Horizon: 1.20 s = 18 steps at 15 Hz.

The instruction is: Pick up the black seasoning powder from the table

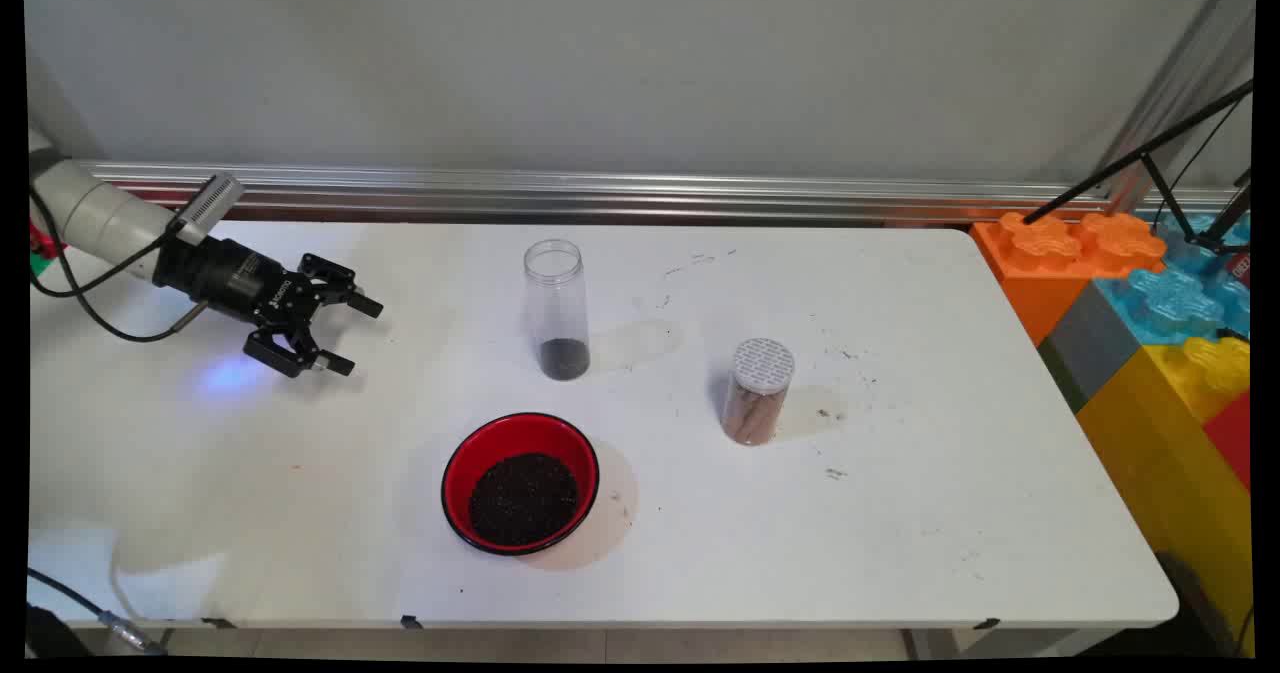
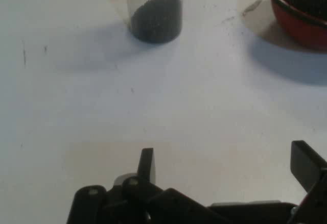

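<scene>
Reaching in low from the left edge, arm slanting down toward the table (image 1: 900,513), gripper (image 1: 350,333) pointing right and a little toward the near side. Fingers (image 2: 146,164) spread wide, nothing between them, hanging just above the bare white top.

Nearest ahead: a clear jar (image 1: 556,308), upright, lidless, a shallow layer of dark grains at its bottom. Apart from the gripper, open tabletop between. In the hand view, jar's base (image 2: 156,17) at top centre, straight along the line of the fingers.

Toward the near edge and right of the gripper: a red bowl (image 1: 520,483) with a black rim, dark grains heaped inside. In the hand view, bowl (image 2: 301,15) at top right, clear of the jar.

Farther right, mid-table: a second jar (image 1: 757,393), white lid on, brownish contents, leaning slightly in the picture. Well apart from both jar and bowl.

Wide bare room left of the bowl and under the gripper; more along the right half up to the rounded corner. Metal rail (image 1: 600,193) along the far edge. Big plastic blocks (image 1: 1150,353) stacked just beyond the right edge.
</scene>
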Available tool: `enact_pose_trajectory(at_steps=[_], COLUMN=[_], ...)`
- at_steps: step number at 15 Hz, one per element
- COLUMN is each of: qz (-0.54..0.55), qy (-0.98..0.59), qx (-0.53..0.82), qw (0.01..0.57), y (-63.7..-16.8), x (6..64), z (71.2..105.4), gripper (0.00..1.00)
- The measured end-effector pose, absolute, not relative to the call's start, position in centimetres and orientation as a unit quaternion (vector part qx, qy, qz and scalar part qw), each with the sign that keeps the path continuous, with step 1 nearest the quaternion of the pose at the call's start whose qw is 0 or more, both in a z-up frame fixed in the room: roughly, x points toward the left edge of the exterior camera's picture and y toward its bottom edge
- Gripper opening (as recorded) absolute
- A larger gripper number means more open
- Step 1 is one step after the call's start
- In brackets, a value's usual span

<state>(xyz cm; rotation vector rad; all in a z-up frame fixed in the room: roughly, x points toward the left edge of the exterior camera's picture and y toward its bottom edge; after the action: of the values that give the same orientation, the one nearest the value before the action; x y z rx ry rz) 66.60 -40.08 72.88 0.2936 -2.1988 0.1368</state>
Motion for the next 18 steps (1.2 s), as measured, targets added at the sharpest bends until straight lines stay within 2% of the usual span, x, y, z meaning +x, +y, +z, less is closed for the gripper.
enact_pose_trajectory(at_steps=[18], qz=[0.053], qy=[-0.860], qx=[0.111], qw=[0.495], y=[-41.5], x=[63.3], z=[74.1], gripper=[1.00])
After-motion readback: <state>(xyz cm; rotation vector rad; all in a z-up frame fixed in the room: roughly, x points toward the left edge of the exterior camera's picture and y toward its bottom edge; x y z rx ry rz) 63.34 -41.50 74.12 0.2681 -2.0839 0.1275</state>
